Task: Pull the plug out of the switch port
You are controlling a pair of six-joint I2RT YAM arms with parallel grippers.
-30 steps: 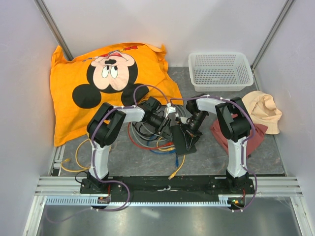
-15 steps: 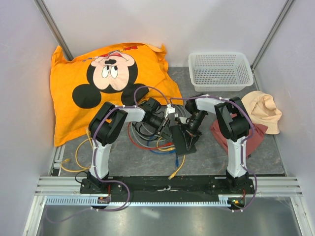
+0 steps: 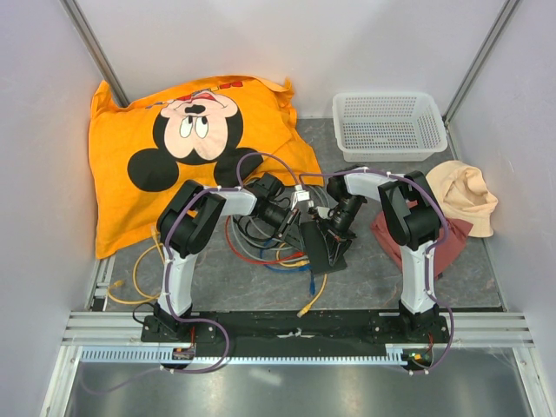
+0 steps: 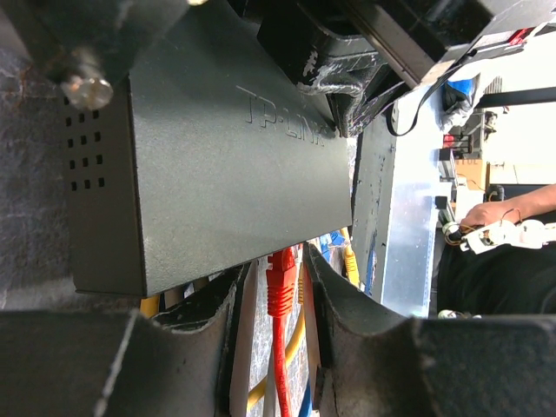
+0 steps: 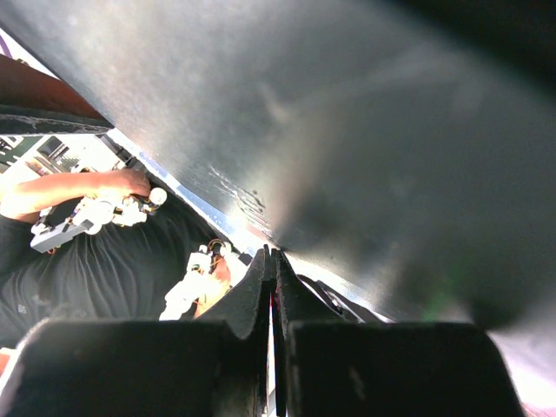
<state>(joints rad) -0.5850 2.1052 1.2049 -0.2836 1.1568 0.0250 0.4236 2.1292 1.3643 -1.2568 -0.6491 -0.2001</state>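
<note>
The switch (image 3: 323,249) is a flat matte-black box lying on the grey mat between the two arms, and it fills the left wrist view (image 4: 217,165). A red plug (image 4: 280,282) sits in a port on its narrow edge, with its red cable running back between the fingers. My left gripper (image 4: 276,269) straddles that plug, its jaws narrow with a thin gap still showing beside the plug. From above, the left gripper (image 3: 294,228) is at the switch's left edge. My right gripper (image 5: 273,256) is shut, with its tips against the switch's dark surface (image 5: 365,130). It rests on top of the switch (image 3: 335,229).
Red, yellow and blue cables (image 3: 269,256) tangle left of the switch, with a yellow plug (image 3: 304,308) near the front rail. An orange Mickey pillow (image 3: 191,148) lies back left. A white mesh basket (image 3: 387,124) stands back right. Beige (image 3: 469,195) and maroon (image 3: 393,241) cloths lie at the right.
My left gripper has shifted slightly toward the switch. The right arm and the switch have not moved.
</note>
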